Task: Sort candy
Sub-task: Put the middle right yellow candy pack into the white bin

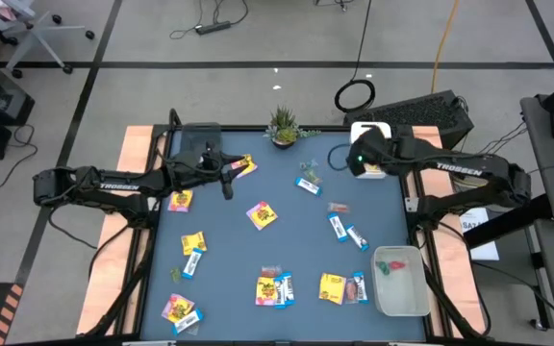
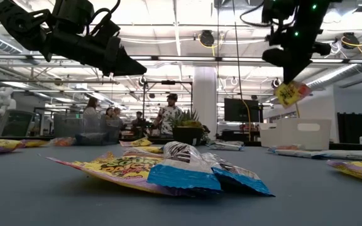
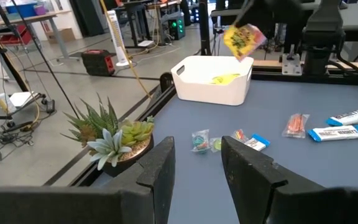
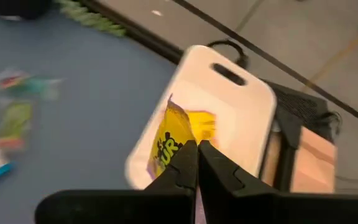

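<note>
Candy lies scattered on the blue table top: yellow packets [image 1: 262,214], blue-and-white bars [image 1: 339,226] and small pieces [image 1: 309,171]. My right gripper [image 4: 197,155] is shut on one yellow packet [image 3: 243,39], held in the air above a white bin [image 3: 211,87] at the far right corner. Another yellow packet [image 3: 225,78] lies inside that bin. My left gripper [image 3: 197,152] hovers open and empty above the table's far left part, pointing toward the right. My right gripper pinches the yellow packet's upper edge [image 4: 178,148] between its two fingers, coming from above and slanting down. The packet hangs below the fingertips [image 2: 291,93], tilted, lifted clear of the table and over the white bin.
A small potted plant [image 1: 283,125] stands at the far edge's middle. A clear bin [image 1: 400,288] with a few small pieces sits at the near right. Yellow packets and blue bars [image 2: 181,168] lie near the front edge. People stand in the room beyond the table.
</note>
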Controlling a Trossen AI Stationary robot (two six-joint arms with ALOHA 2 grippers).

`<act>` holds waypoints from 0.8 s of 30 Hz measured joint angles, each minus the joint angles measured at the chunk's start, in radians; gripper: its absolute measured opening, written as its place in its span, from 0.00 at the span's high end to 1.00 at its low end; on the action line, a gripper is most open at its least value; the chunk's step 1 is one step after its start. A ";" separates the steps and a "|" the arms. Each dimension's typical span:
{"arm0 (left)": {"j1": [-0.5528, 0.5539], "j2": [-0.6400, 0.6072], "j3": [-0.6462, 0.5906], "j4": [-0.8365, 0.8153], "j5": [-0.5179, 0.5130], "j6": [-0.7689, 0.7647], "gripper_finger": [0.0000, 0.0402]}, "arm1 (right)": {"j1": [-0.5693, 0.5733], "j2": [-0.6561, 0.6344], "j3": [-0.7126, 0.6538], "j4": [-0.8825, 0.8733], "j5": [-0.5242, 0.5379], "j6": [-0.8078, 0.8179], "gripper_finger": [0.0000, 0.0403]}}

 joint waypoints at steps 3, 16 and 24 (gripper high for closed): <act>0.000 0.000 0.000 0.000 0.000 0.000 0.66 | -0.085 0.006 -0.019 0.050 -0.001 -0.044 1.00; 0.000 0.000 0.000 0.000 0.000 0.000 0.66 | -0.404 0.031 -0.251 0.455 -0.222 -0.188 1.00; 0.000 0.000 0.000 -0.004 0.000 0.000 0.66 | -0.465 0.091 -0.306 0.545 -0.249 -0.210 0.99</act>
